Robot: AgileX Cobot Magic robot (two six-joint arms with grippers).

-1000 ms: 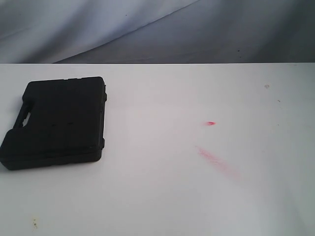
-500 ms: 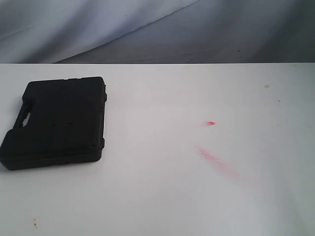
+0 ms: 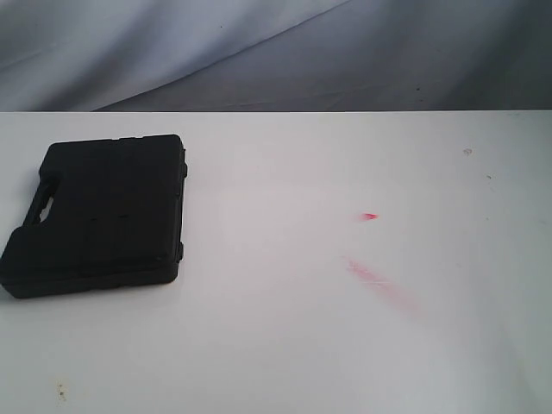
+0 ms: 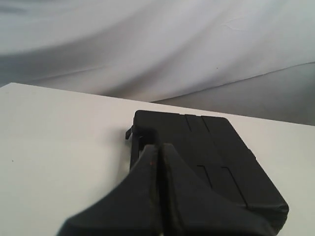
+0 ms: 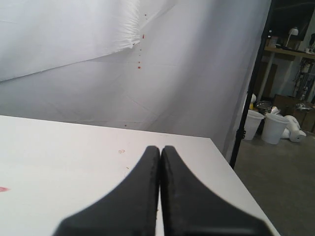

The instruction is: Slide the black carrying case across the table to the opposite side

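The matte black case [image 3: 99, 214] lies flat on the left of the white table [image 3: 285, 345], its cut-out handle on its left edge. Neither arm shows in the exterior view. In the left wrist view the case [image 4: 221, 167] lies just beyond my left gripper [image 4: 158, 147], whose two fingers are pressed together with nothing between them. My right gripper [image 5: 160, 149] is shut and empty too, over bare table [image 5: 59, 162] on the near right side, away from the case.
Red smears [image 3: 379, 280] and a small red mark [image 3: 369, 216] stain the table right of centre. A grey-white cloth backdrop [image 3: 259, 52] hangs behind the far edge. Off the table's right side stand a black pole [image 5: 248, 98] and white buckets [image 5: 273, 127].
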